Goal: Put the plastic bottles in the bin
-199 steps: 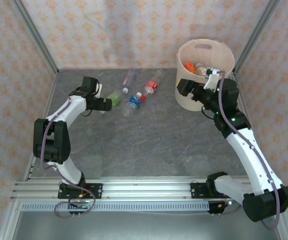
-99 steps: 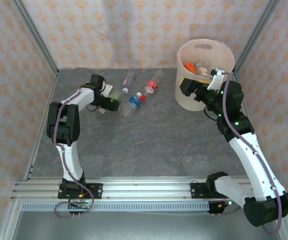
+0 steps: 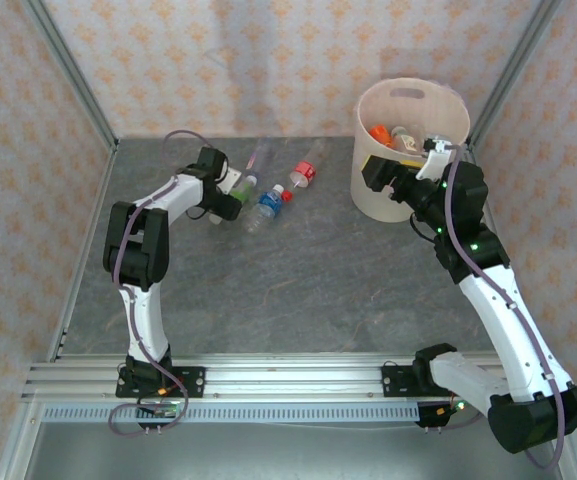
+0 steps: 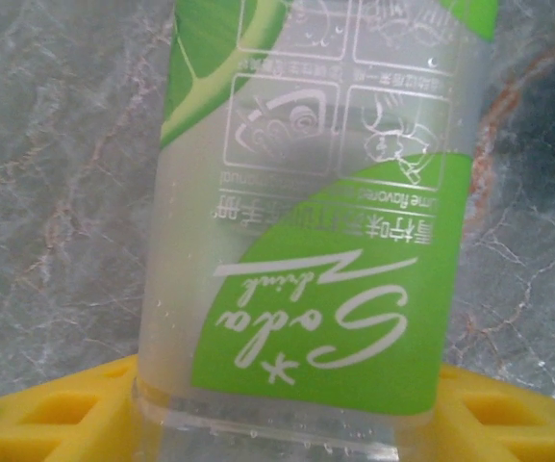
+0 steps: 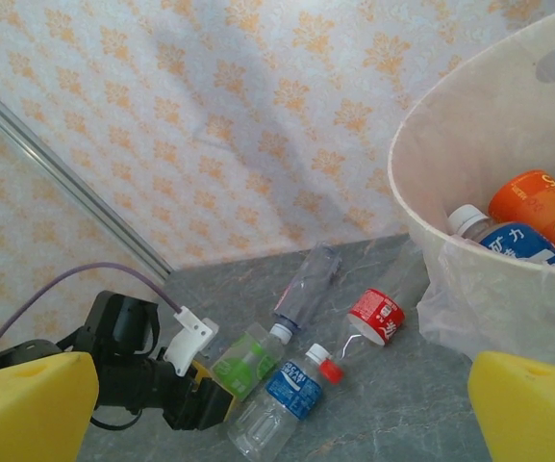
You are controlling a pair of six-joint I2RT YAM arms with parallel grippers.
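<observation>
A green-labelled plastic bottle (image 4: pixel 306 241) lies on the grey table, and my left gripper (image 3: pixel 230 192) is closing on its base, one yellow finger (image 4: pixel 56 414) against each side. Next to it lie a blue-labelled bottle (image 3: pixel 265 208), a red-labelled bottle (image 3: pixel 305 171) and a clear purplish one (image 3: pixel 258 157). The pale bin (image 3: pixel 413 130) stands at the back right and holds several bottles, among them an orange one (image 5: pixel 537 207). My right gripper (image 3: pixel 383 180) hangs open and empty at the bin's near left side, facing the loose bottles.
A crumpled clear plastic film (image 5: pixel 460 308) hangs down the bin's outer wall. Patterned walls and metal frame posts (image 3: pixel 68 70) close in the back and sides. Bare grey tabletop (image 3: pixel 298 290) stretches between the bottles and the arm bases.
My left gripper has slid right and away from the arm bases, along the green-labelled bottle, and is now closing on its base. The right arm shifted slightly towards the bin, then held still.
</observation>
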